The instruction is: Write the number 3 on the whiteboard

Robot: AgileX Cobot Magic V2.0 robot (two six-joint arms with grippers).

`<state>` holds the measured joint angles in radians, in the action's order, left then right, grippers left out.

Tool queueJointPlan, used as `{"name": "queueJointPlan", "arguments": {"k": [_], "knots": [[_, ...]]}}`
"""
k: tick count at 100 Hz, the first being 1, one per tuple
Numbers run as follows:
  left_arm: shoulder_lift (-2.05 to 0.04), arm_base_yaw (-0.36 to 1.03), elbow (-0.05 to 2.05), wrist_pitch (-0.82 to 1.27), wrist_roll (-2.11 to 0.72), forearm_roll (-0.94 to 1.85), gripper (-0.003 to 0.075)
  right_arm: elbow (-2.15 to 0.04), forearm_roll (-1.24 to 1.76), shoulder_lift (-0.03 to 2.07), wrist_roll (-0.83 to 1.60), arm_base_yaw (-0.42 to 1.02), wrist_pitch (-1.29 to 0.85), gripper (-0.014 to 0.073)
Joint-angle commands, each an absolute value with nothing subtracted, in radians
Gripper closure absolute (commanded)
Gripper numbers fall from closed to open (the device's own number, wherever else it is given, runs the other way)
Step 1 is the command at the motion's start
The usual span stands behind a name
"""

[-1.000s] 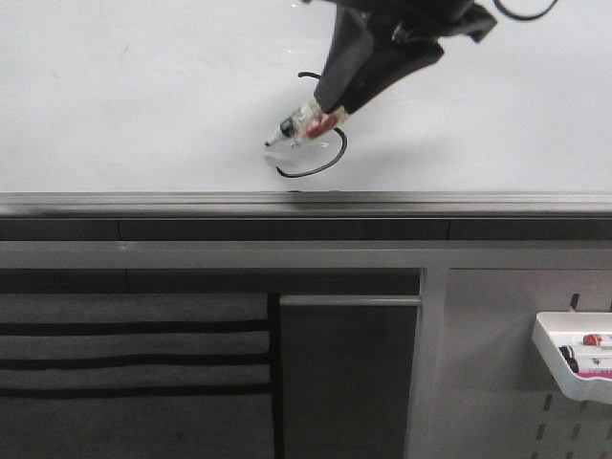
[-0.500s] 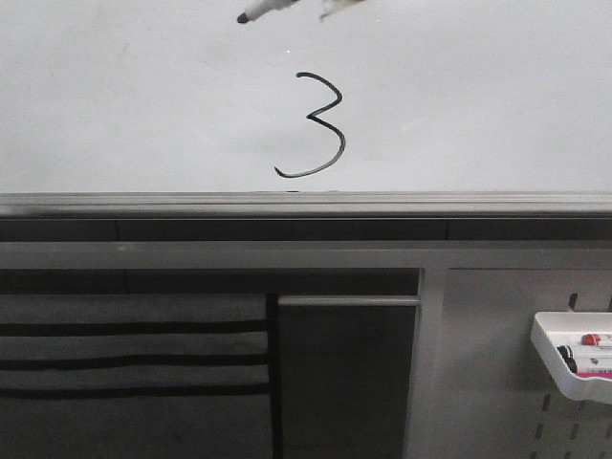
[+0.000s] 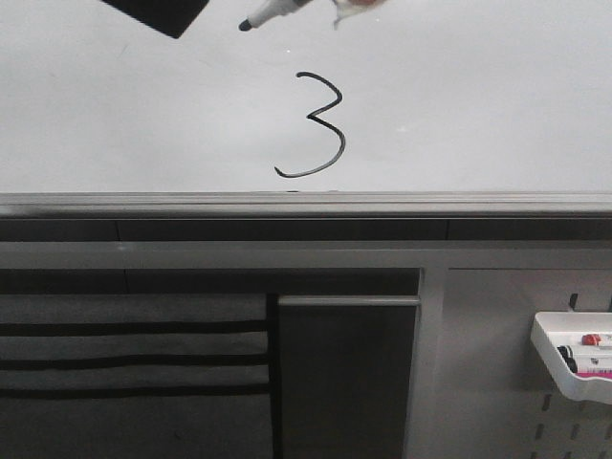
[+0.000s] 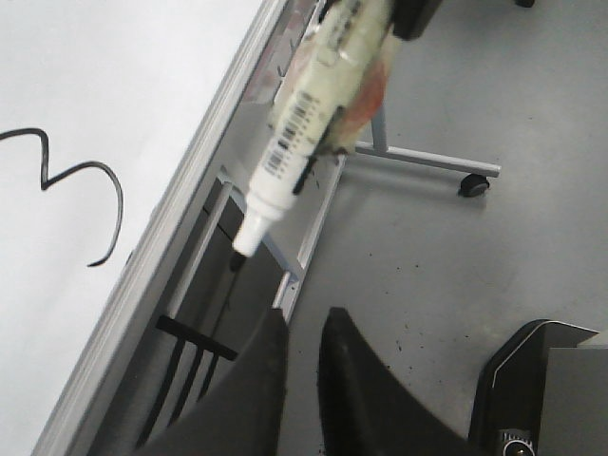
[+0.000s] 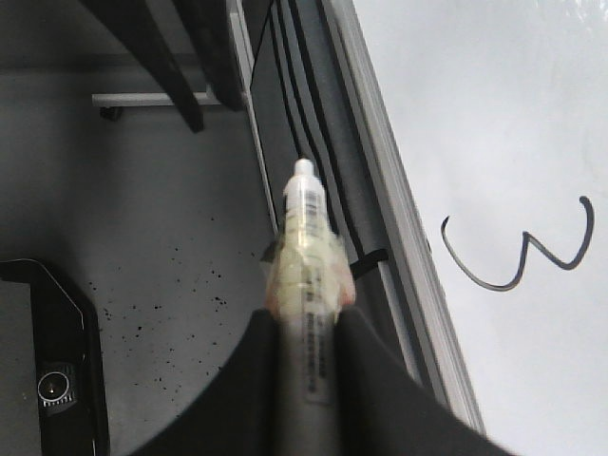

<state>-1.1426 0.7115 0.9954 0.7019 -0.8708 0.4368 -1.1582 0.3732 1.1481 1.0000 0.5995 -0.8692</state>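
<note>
A thin black number 3 (image 3: 341,143) with a long tail sweeping left is drawn on the whiteboard (image 3: 478,96). It also shows in the left wrist view (image 4: 119,199) and the right wrist view (image 5: 523,261). My right gripper (image 5: 306,323) is shut on a white marker (image 5: 304,228) wrapped in tape. The marker (image 3: 273,11) hangs uncapped above the digit, off the board, and also shows in the left wrist view (image 4: 294,142). My left gripper (image 4: 302,328) is partly open and empty, its dark tip (image 3: 177,24) at the upper left, a short way from the marker's tip.
A dark grey rail (image 3: 306,203) runs along the board's lower edge. Below it are a grey pegboard panel (image 3: 497,382) and a white tray (image 3: 564,373) with spare markers at the right. A stand leg with a caster (image 4: 472,183) rests on the floor.
Earlier my right gripper held the marker at the tail of the 3; it has lifted up and away. My left gripper has come into the front view at the upper left.
</note>
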Motion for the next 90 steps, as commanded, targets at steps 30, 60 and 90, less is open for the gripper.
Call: {"name": "queueJointPlan", "arguments": {"k": [30,60,90], "knots": [[-1.175,0.722,1.057,0.605,-1.031,0.469,0.0654,-1.184,0.391,1.137,1.013,0.602,-0.827,0.0657],[-1.175,0.722,1.067,0.589,-1.097,0.506,0.0653,-1.184,0.391,1.137,1.035,0.604,-0.827,0.0657],[-1.175,0.772,1.067,0.577,-1.180,0.506,0.0653,-1.184,0.391,1.137,1.106,0.673,-0.787,0.0657]]}}
